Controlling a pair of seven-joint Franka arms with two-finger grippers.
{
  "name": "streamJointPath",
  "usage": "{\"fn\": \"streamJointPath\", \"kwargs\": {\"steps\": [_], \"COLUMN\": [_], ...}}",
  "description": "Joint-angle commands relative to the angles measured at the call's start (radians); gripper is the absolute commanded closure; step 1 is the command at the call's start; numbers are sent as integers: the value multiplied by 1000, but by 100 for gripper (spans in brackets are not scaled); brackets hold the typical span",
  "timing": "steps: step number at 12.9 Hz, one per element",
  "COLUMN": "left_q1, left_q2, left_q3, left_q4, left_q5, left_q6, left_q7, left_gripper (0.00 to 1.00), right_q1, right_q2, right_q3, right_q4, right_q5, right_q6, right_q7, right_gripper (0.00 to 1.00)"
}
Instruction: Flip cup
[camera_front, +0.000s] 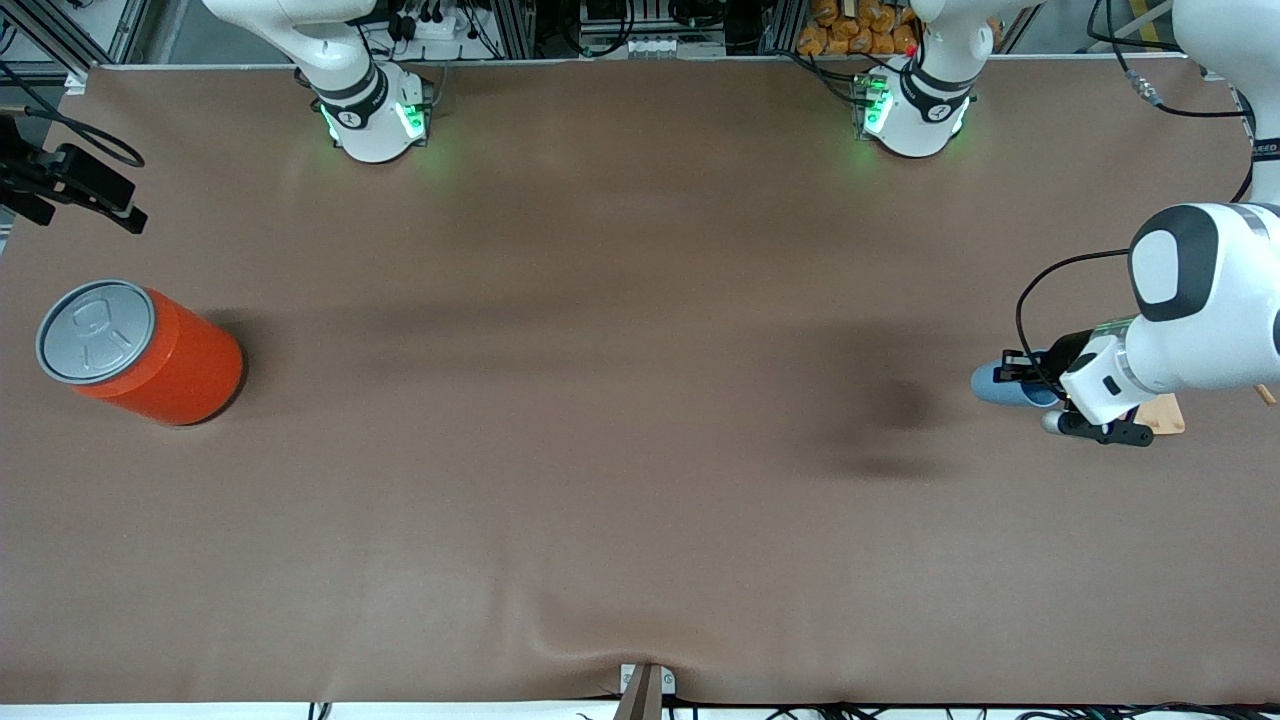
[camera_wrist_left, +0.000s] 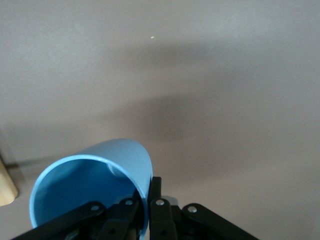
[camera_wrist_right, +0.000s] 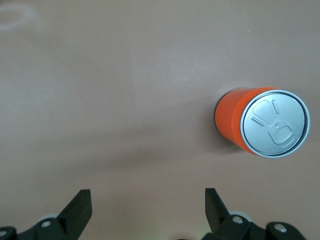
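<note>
We see the cup (camera_wrist_left: 95, 185) clamped by its rim between the closed fingers of the left gripper (camera_wrist_left: 148, 200), one finger inside its mouth and one outside, held upright in the air over the left arm's end of the table (camera_front: 640, 450), with nothing visible inside it. A pale wooden piece (camera_front: 1165, 413) lies just beside those jaws. The right gripper (camera_wrist_right: 147, 205) hangs with its jaws spread wide and empty above bare cloth, the upright orange can (camera_wrist_right: 260, 122) with its grey lid standing on the table off to one side of them.

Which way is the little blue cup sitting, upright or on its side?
Upright: the cup hangs mouth up above the table, its wall pinched by the shut left claw, and nothing shows inside.
</note>
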Motion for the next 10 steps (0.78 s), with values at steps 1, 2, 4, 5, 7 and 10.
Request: {"fn": "streamJointPath", "kwargs": {"steps": [1,2,4,5,7,10], "left_q1": [19,19,19,15,12,18], "left_q2": [-41,-41,-39,-39,-41,-45], "left_q3": [-8,-8,-8,-8,-17,-22], "left_q4": [-48,-51,-53,-53,-53,-54], "left_q5": [47,48,52,61,130,127], "left_q6": [10,15,16,16,18,10], "left_q7": [-35,-38,-40,-58,-125,-133], "left_gripper": [100,100,100,100,100,100], "right_q1": [3,3,3,3,-2,0], "right_q2": [-54,-70,-74,-72,-57,-57], "right_q3": [2,2,2,2,2,1], "right_q4": [-60,-84,-92,-92,-95,-95], "right_q5": [1,1,1,1,1,1], "right_q6": [8,16,24,21,10,14], "right_q7": [15,15,15,15,15,15], "right_gripper": [0,0,0,0,0,0]}}
